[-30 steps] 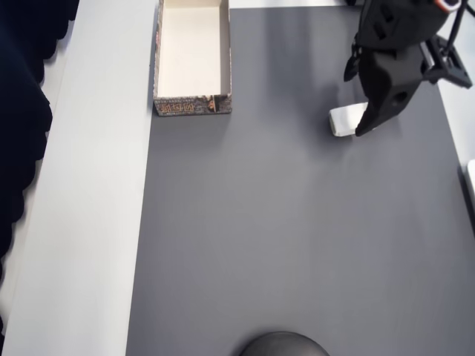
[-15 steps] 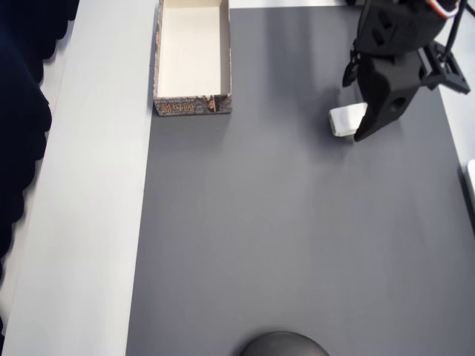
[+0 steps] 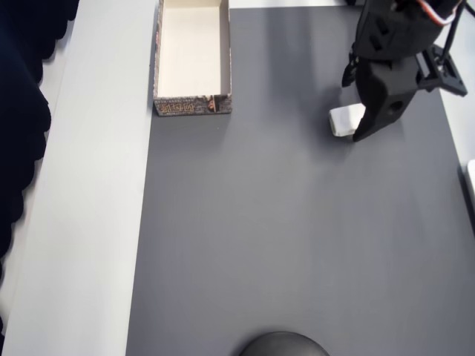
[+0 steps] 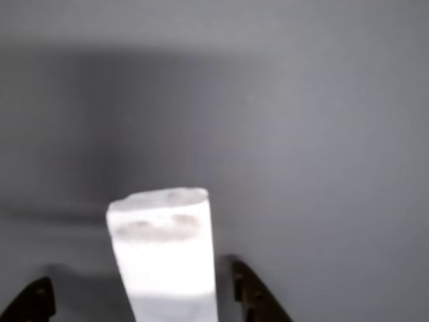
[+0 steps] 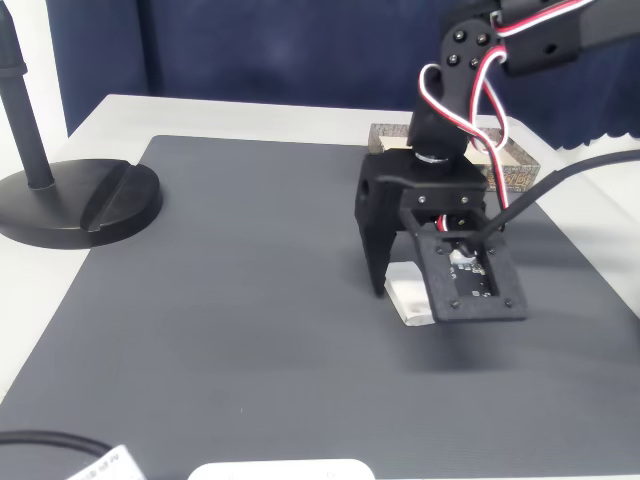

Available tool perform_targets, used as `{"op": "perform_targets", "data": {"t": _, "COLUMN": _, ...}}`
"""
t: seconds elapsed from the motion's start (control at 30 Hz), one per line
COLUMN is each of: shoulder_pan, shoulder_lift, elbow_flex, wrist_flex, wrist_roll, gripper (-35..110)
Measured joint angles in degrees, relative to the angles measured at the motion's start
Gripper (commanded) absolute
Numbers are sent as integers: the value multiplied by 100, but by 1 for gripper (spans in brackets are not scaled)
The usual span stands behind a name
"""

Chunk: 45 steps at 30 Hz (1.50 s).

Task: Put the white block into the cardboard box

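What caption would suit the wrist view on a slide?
Open jaws straddle the white block lying on the grey mat, neither fingertip touching it.

One white block (image 3: 344,120), one cardboard box (image 3: 192,58), apparently one stand base (image 5: 75,200).

Light: even, soft, fairly bright overall.
Shadows: faint under gripper (image 5: 405,285); broad dark band across mat (image 4: 322,134) in wrist view, 9–12 o'clock.
Blur: white block (image 4: 164,248) soft, overexposed, out of focus.
Glare: none.
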Motion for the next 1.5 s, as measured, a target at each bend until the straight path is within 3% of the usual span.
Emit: {"op": "perform_targets", "data": {"t": 1.5, "shoulder_pan": -18, "shoulder_lift": -97, "elbow_flex": 0, "wrist_flex": -176, "wrist_roll": 70, "gripper": 30}}
